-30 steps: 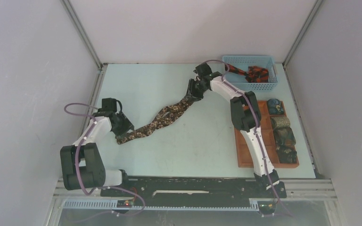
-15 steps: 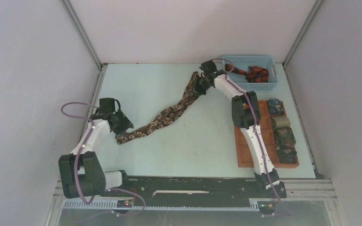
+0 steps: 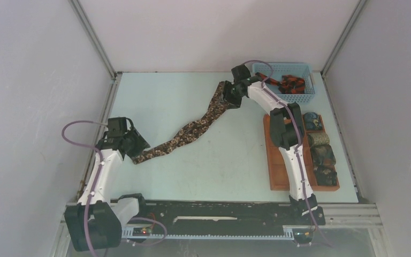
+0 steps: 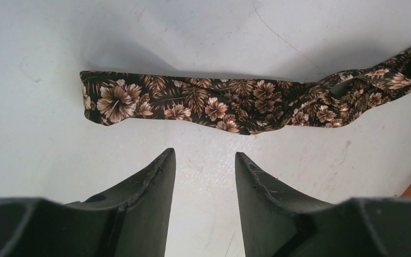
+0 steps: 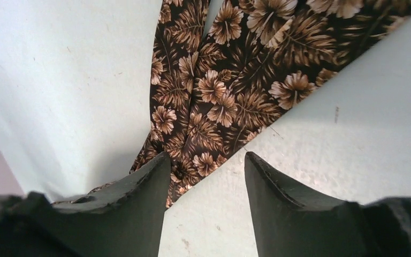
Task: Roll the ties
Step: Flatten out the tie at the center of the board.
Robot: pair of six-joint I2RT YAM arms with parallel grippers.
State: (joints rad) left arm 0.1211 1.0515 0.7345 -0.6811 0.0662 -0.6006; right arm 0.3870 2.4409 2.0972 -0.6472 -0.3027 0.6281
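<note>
Left jaws — parted to a middling gap, nothing between them. The tips hang over bare bench [image 4: 43, 176], just short of the brown tie [image 4: 219, 104], whose near end lies flat beyond them.

Right jaws — parted about as much, bench showing in the gap. The tie's far end lies under them, one edge passing behind a finger [image 5: 139, 203]; no grip on it.

The tie runs diagonally across the bench, near left to far right, with a slight twist along it.

Just beyond the right jaws: basket [image 3: 294, 98] in the far right corner, holding a black-red tie [image 3: 289, 84]. Tray [image 3: 277, 171] at the right edge — four rolled ties [image 3: 321, 155] in its right column.
</note>
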